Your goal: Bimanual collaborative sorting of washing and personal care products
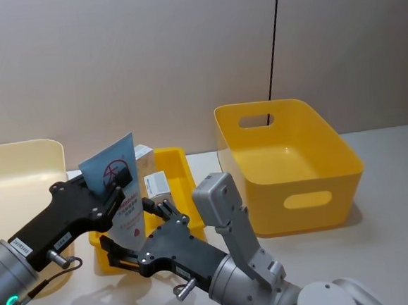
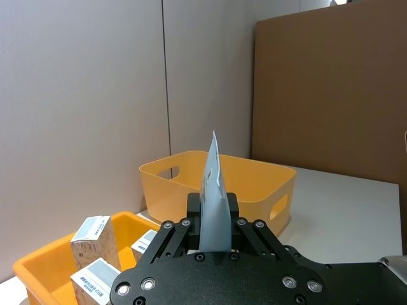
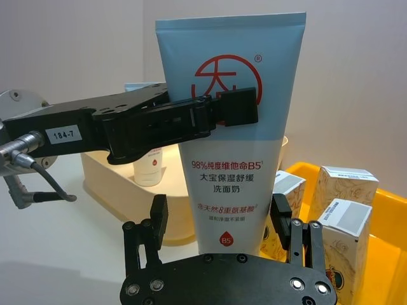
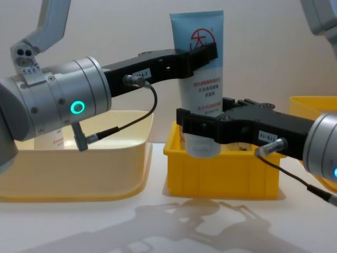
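Tube (image 1: 104, 160) clenched upright in my left pincer (image 1: 118, 179), by small yellow bin (image 1: 182, 172) holding cartons (image 3: 346, 219); right pincer (image 3: 219, 210) released around tube's lower end.

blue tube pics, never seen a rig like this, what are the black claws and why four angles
These come from one two-armed robot's cameras: head, chest and one on each wrist. The black claws are its grippers. The left gripper is clamped on the upper part of a light-blue tube, holding it up, cap end down. The right gripper sits open around the tube's lower end. Below is a small yellow bin with beige cartons; a bigger yellow bin stands to its right, a cream tub to its left.
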Tool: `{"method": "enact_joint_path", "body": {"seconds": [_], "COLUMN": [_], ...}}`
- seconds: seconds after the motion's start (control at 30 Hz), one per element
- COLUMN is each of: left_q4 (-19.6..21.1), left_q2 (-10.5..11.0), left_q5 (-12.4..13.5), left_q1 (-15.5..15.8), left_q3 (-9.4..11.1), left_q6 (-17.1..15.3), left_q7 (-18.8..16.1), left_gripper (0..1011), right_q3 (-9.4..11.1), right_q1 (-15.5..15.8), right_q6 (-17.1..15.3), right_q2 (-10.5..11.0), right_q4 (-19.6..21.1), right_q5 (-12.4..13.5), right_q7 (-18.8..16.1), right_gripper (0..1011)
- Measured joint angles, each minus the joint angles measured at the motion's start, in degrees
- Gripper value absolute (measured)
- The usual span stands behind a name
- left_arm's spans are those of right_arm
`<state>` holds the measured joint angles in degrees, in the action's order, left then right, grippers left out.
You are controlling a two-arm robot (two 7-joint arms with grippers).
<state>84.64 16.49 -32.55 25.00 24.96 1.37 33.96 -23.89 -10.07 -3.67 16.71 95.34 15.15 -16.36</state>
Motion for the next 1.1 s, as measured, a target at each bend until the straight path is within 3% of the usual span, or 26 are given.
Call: {"method": "enact_joint_path", "body": {"seconds": [1.1], "left_q4": [0.0], "left_q2": [0.01], "left_q5": [0.0], "left_q1": [0.0], "left_q3": [-0.01], "left_q6": [0.0], "left_q7": [-0.02], "left_gripper": [219], "right_q3": [0.35], "right_q1": [-3.47], "right_q6": [-0.76], "right_q2": [-3.72], "right_q4": [-4.58], "right_q5": [-3.05], "right_q7": [1.26], "right_gripper": [1001]}}
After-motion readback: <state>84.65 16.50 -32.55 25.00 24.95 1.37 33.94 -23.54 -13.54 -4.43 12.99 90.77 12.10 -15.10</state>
